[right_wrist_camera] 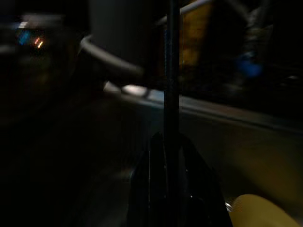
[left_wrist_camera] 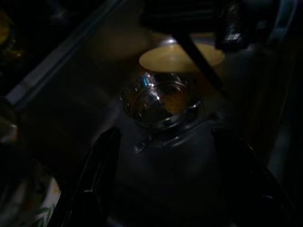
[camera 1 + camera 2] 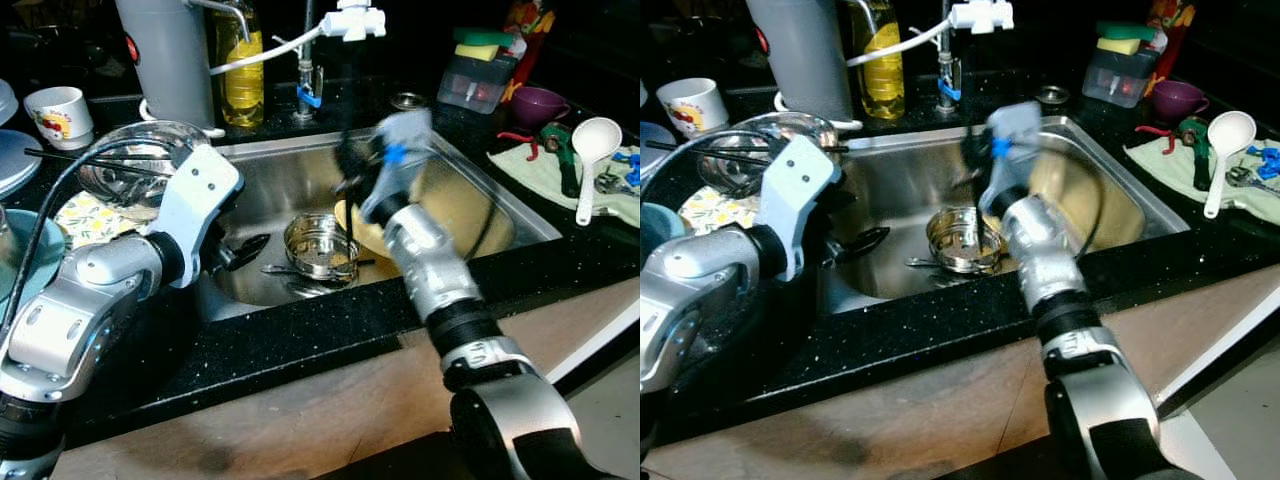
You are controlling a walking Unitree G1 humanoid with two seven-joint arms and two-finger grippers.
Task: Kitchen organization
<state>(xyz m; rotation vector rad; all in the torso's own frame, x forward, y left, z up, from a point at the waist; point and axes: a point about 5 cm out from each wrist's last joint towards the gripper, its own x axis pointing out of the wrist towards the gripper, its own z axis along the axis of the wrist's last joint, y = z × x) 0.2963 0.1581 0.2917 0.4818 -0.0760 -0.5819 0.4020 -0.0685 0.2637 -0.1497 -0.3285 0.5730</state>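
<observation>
Sink [image 3: 470, 185] is my landmark. My right gripper [image 1: 171, 156], jaws pinched on a thin dark rod [image 1: 171, 71], hangs above the steel pot [image 3: 320, 245] at its bottom. I judge the blurred arm could swing the rod into the tap [image 3: 305, 75]. Left gripper [image 2: 163, 156], jaws wide, hovers before the pot, which holds brownish dregs; a yellow plate [image 2: 180, 57] lies behind.

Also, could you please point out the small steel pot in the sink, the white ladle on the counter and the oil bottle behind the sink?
small steel pot [image 3: 320, 243], left eye view, on its inner wall.
white ladle [image 3: 596, 139], left eye view, on its bowl.
oil bottle [image 3: 240, 85], left eye view, on its yellow body.
</observation>
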